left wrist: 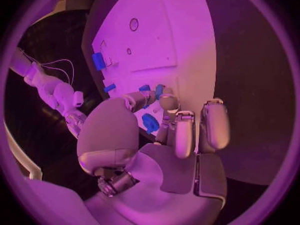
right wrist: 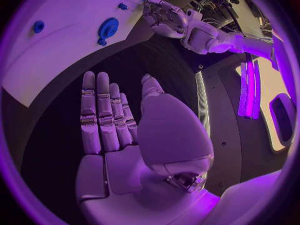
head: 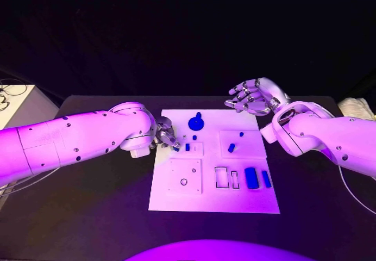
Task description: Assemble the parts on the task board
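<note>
We record a white rectangular task board (head: pixel 211 202) lying in the middle of the black table (head: pixel 94 217).

Left hand (head: pixel 164 136): we find it at the board's left edge, fingers bent down over a small raised white square. In the left wrist view its fingertips (left wrist: pixel 167 101) close around a small blue peg (left wrist: pixel 159 90) standing at that square, so we count the peg as pinched. A second small blue piece (left wrist: pixel 150 123) shows just below the fingers, against the board; we cannot tell whether it is touched.

Right hand (head: pixel 252 98): it hovers above the table beyond the board's far right corner, well apart from every part. In the right wrist view its fingers (right wrist: pixel 103 112) lie straight and side by side, the palm bare; it grasps nothing.

Parts on the board:
- a round blue disc with a stem (head: pixel 196 122) near the far edge, centre;
- a short blue cylinder (head: pixel 232 147) on the right-hand white square, with a tiny blue stud (head: pixel 241 134) just beyond it;
- a larger blue rectangular block (head: pixel 251 178) and a slimmer blue bar (head: pixel 266 179) side by side at the right, next to two open rectangular slots (head: pixel 227 178);
- a white square plate with a round hole (head: pixel 185 176) at the left.
</note>
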